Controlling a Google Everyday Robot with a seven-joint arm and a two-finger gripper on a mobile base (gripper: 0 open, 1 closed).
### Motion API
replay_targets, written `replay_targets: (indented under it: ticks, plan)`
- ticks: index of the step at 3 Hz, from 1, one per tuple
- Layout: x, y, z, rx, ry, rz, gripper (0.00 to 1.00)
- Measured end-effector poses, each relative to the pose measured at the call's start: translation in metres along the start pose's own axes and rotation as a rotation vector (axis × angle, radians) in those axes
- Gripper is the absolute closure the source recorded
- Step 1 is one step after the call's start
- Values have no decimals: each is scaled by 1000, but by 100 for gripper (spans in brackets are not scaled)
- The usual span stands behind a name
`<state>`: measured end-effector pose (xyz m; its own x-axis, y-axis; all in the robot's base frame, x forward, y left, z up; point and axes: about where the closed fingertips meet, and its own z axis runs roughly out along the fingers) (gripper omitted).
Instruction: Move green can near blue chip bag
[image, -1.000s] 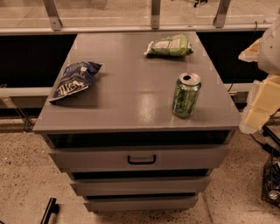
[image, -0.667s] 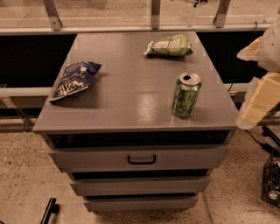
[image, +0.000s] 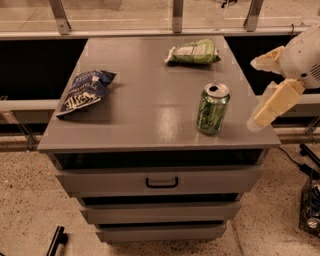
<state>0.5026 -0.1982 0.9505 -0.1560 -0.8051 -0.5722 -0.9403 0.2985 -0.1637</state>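
Observation:
The green can (image: 213, 109) stands upright near the front right of the grey cabinet top (image: 150, 100). The blue chip bag (image: 85, 92) lies flat near the left edge, far from the can. My gripper (image: 267, 85) is at the right edge of the view, beside the cabinet's right side and to the right of the can, not touching it. Its two pale fingers (image: 270, 104) stand spread apart with nothing between them.
A light green and white chip bag (image: 192, 52) lies at the back of the top. The cabinet has drawers (image: 161, 181) with a dark handle below. A rail with metal posts (image: 177, 15) runs behind. A wire basket (image: 311, 210) stands on the floor at right.
My gripper has shifted slightly left, a bit closer to the cabinet's right side. The can and both bags have not moved.

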Motion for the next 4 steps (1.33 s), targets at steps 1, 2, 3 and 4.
replay_targets:
  ticks: [1,2,3,4]
  plan:
    - [-15,-15,26,-13,-139,-25,0]
    - [-29,-24,46,-29,-226,-50,0]
    - [-40,-26,65,-59,-266,-60,18]
    - [-43,-22,80,-80,-258,-58,41]
